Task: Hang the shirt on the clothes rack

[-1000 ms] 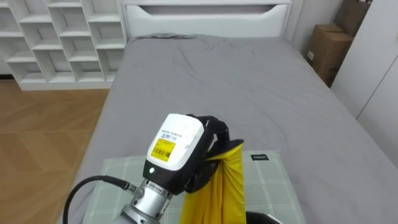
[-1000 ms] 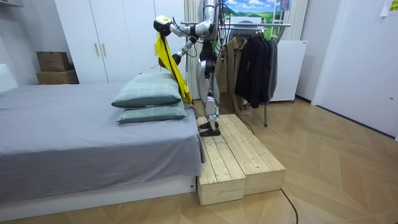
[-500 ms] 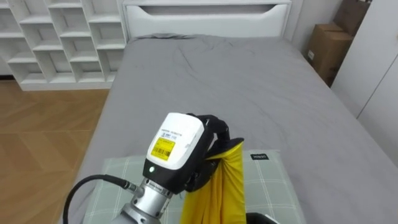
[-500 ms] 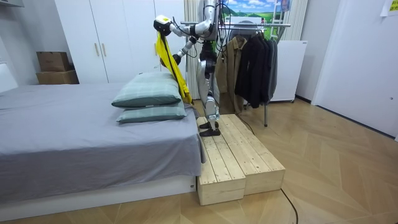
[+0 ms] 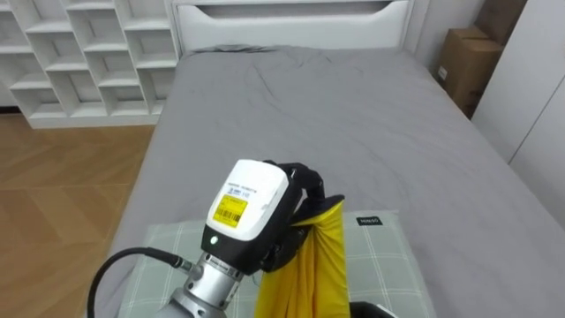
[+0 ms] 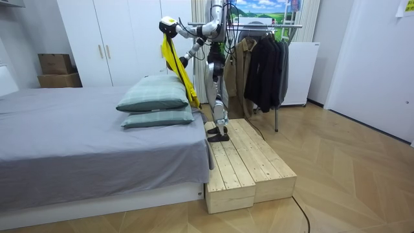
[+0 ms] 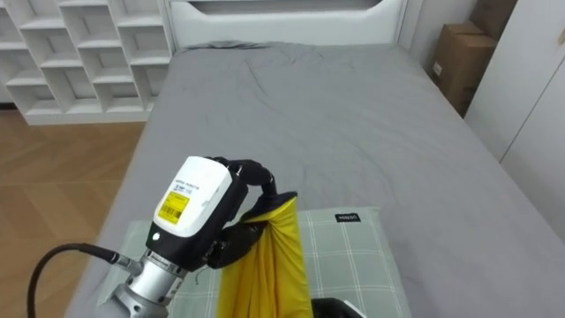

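My left hand [image 5: 252,208] is raised in front of me above the bed, its white back toward the camera. Its dark fingers are curled round the top of a yellow garment [image 5: 309,265]. The cloth hangs straight down from that grip, over a green checked pillow [image 5: 380,256]. In the room view the same hand [image 6: 167,24] holds the yellow garment [image 6: 182,71] high beside the stacked pillows [image 6: 152,94]. My right hand [image 6: 183,61] sits lower, close against the hanging cloth; its fingers are too small to read.
I stand on a wooden platform [image 6: 246,162] at the bed's pillow end. A clothes rack [image 6: 265,26] with dark coats [image 6: 265,71] is behind me. The grey bed [image 5: 335,115] stretches ahead, with white cube shelves [image 5: 79,53] left and a cardboard box [image 5: 463,71] right.
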Robot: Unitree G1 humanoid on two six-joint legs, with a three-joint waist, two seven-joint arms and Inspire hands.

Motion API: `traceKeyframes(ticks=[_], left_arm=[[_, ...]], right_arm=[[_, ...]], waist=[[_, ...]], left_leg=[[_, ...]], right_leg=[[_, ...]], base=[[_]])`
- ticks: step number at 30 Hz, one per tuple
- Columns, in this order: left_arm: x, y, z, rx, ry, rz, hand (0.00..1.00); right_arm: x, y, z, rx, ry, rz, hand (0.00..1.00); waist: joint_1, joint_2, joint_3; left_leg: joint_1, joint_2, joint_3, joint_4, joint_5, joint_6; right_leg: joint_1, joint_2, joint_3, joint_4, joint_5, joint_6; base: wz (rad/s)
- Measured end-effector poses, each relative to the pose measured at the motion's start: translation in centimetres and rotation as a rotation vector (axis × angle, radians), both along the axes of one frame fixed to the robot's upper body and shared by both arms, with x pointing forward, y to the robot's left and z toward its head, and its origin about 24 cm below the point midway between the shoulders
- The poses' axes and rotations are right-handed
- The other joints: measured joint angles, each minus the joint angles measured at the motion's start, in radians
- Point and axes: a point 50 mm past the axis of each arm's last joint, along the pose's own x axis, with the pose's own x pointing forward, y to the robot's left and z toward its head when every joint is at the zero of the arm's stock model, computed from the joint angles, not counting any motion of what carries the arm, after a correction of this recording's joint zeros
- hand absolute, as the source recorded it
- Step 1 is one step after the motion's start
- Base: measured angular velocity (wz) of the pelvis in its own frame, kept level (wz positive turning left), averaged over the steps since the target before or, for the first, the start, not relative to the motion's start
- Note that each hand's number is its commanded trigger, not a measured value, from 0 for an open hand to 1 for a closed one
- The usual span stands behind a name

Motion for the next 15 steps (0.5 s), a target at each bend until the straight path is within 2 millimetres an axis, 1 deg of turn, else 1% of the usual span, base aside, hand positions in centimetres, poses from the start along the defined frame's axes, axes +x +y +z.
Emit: traceKeyframes(ticks=[5,9,13,15], left_arm=[[0.0,0.1,0.0,-0.001,-0.003,0.003,1.00],[0.0,0.1,0.1,-0.012,-0.016,0.010,1.00],[0.0,0.3,0.1,-0.021,-0.028,0.019,1.00],[0.3,0.7,0.3,-0.026,-0.039,0.043,1.00]], right_arm=[[1.0,0.0,0.6,-0.112,-0.042,0.061,1.00],[1.9,0.3,1.3,-0.208,-0.104,0.140,1.00],[2.5,0.2,2.0,-0.293,-0.157,0.167,1.00],[3.4,0.3,3.1,-0.394,-0.240,0.204,1.00]], waist=[[-0.002,0.001,0.0000],[-0.006,0.008,0.0015],[-0.006,0.010,0.0025],[-0.006,0.010,0.0019]], left_leg=[[0.001,0.000,0.000,0.003,0.000,0.000],[0.000,0.000,0.000,0.003,0.000,0.000],[-0.002,0.000,0.002,0.002,0.000,0.000],[-0.010,0.000,0.004,0.002,0.000,0.000]], right_leg=[[0.002,-0.001,0.000,0.000,0.000,0.000],[0.001,-0.001,0.000,0.000,0.000,0.000],[-0.003,-0.001,0.002,0.001,0.000,0.000],[-0.013,0.000,0.002,0.003,0.000,0.000]], base=[[0.00],[0.00],[-0.01],[-0.04]])
